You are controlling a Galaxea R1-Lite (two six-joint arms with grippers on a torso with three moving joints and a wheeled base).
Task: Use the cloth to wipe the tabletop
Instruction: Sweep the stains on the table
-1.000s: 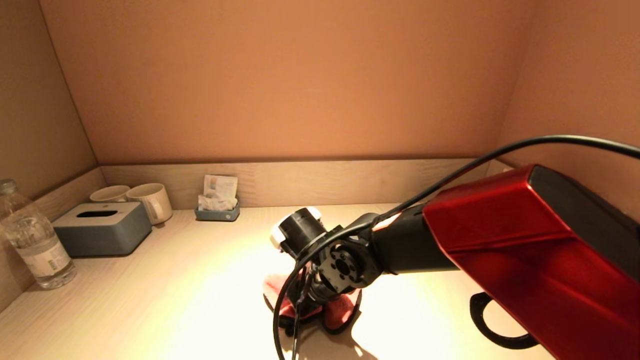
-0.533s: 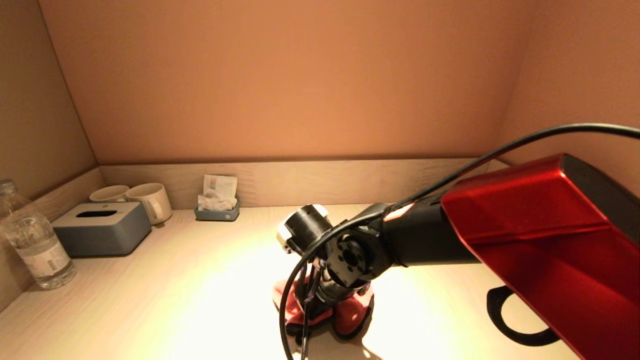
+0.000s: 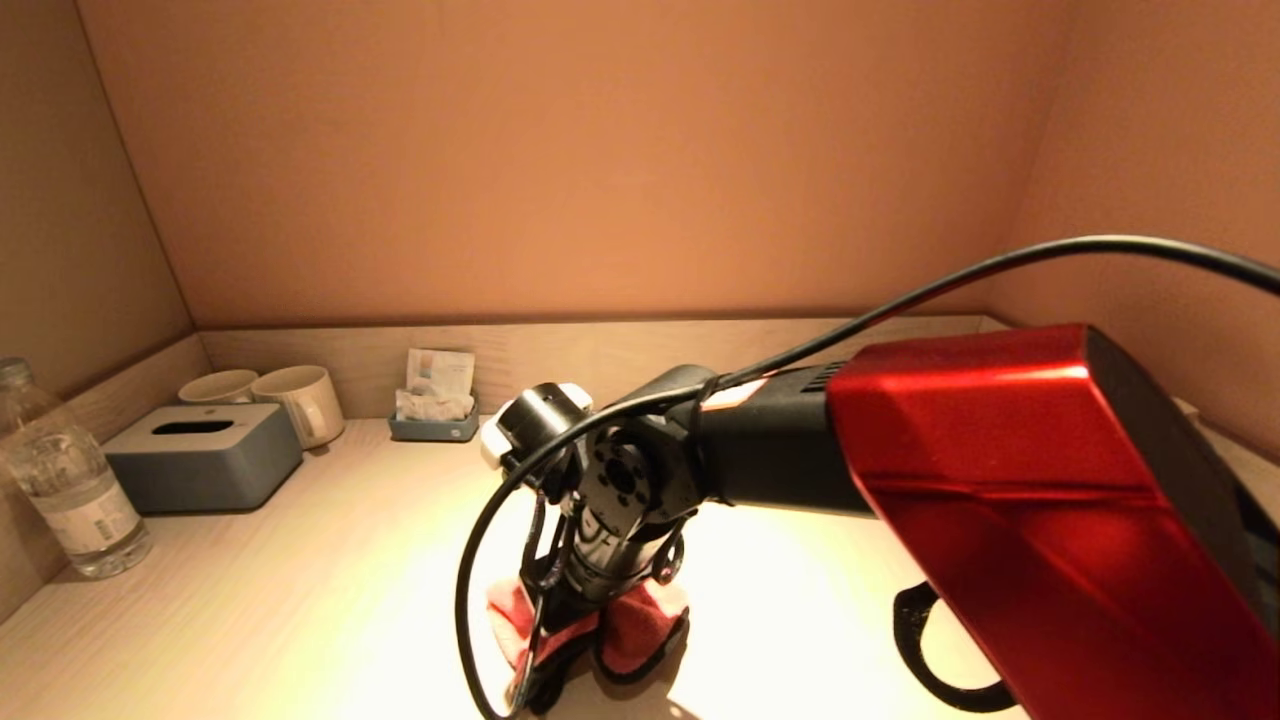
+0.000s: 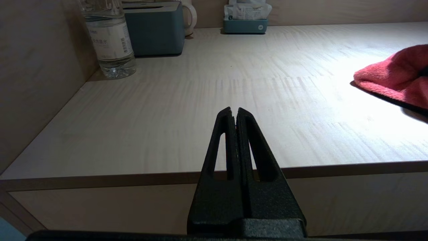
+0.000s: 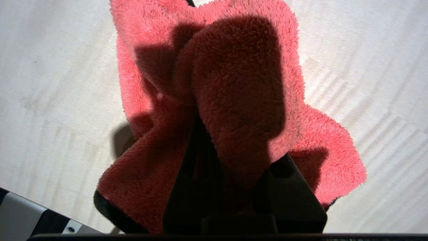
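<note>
A fluffy red cloth [image 3: 640, 625] lies bunched on the light wooden tabletop [image 3: 300, 560], near the front middle. My right gripper [image 3: 585, 605] points down onto it and is shut on a fold of the cloth [image 5: 234, 83], pressing it to the wood. The cloth hides the fingertips in the right wrist view. My left gripper [image 4: 235, 109] is shut and empty, parked low in front of the table's front edge at the left. The cloth [image 4: 398, 77] shows far to its right. The left gripper does not show in the head view.
At the back left stand a water bottle [image 3: 70, 480], a grey tissue box [image 3: 205, 455], two mugs [image 3: 300, 400] and a small tray of sachets [image 3: 435, 410]. Walls close the table on the left, back and right.
My right arm first shifted a little right, then swept left and slightly nearer, dragging the red cloth with it across the tabletop. The grip on the cloth is unchanged.
</note>
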